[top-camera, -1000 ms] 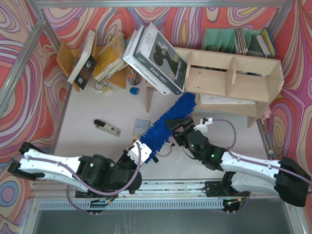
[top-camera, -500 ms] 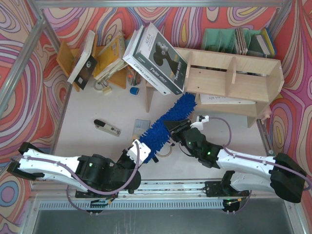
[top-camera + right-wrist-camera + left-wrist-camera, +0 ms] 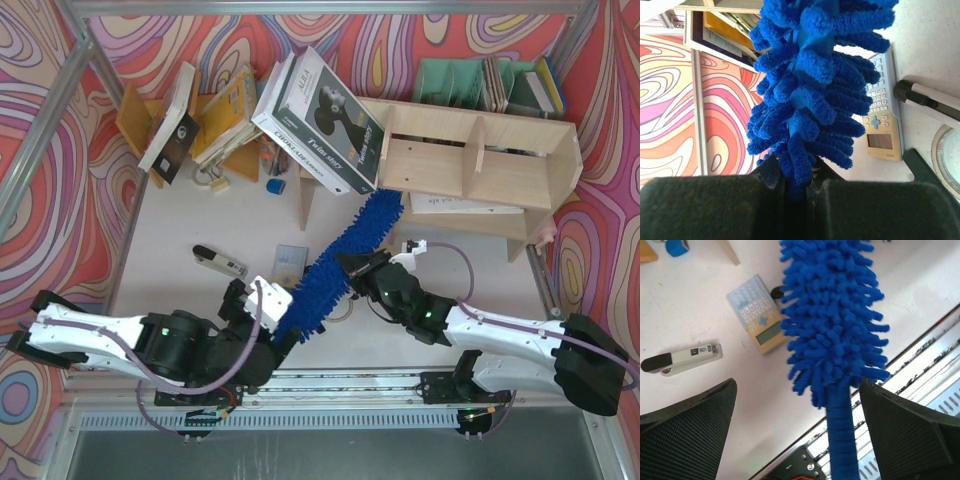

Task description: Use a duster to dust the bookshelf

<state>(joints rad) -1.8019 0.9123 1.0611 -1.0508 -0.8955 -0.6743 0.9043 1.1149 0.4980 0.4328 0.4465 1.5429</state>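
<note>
Top external shows the duster (image 3: 318,292) lying slantwise above the bench (image 3: 180,300). Its long axis runs from the handle end at 7 o'clock, close to the arm bases, up to the fluffy tip at 1 o'clock. That tip reaches the lower left corner of the bookshelf (image 3: 480,165), though I cannot tell whether fluff and wood actually touch.

The right claw (image 3: 352,266) is pinched fully together on the chenille head about halfway along, and the right wrist view shows blue strands squeezed between its fingers. The left claw (image 3: 799,390) is spread wide. In its own wrist view the slim handle runs up between the two black fingers (image 3: 690,425) with a gap on either side, so it grips nothing (a calculator (image 3: 757,315) and a stapler (image 3: 682,359) lie on the bench beyond).

By my reading, the right arm alone carries the tool. The shelf lies at 1 o'clock from that claw, straight along the duster's axis, and the right arm is the nearer one. A push along that line should bring the head into the compartments. Because the hold is on soft pile and not on the handle, the duster may twist or slip.
</note>
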